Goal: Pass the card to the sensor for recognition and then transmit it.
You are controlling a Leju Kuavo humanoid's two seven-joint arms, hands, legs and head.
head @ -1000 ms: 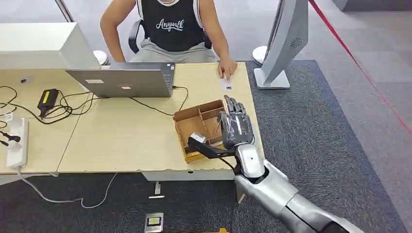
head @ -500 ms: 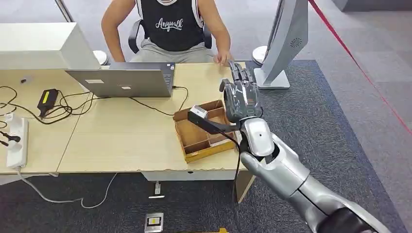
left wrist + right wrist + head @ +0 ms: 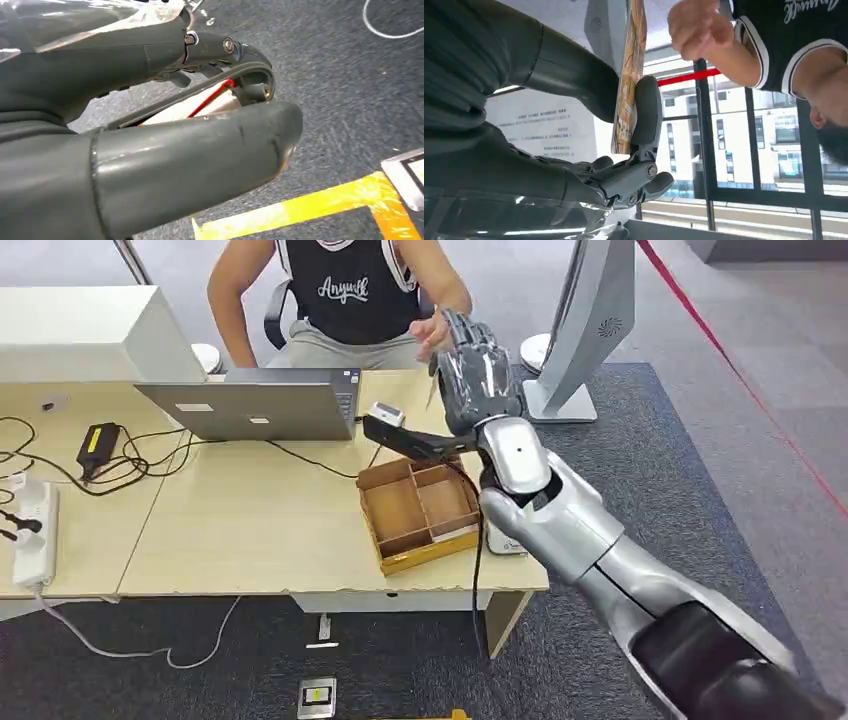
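Raised from over the box [image 3: 420,512], the right hand [image 3: 478,375] now pinches the card [image 3: 630,75] upright, just beside a person's reaching hand [image 3: 432,332]. Handover looks close. Left hand's [image 3: 150,140] state I cannot tell.

One card [image 3: 629,85], one wooden tray [image 3: 420,512], one laptop [image 3: 250,408], one power strip [image 3: 33,535], one person [image 3: 345,290], one bench [image 3: 240,520].

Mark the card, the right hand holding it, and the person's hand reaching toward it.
card [image 3: 629,85], right wrist view, on its patterned edge above the finger.
right hand [image 3: 478,375], head view, on the back of the hand.
person's hand [image 3: 699,27], right wrist view, on the middle of the hand.
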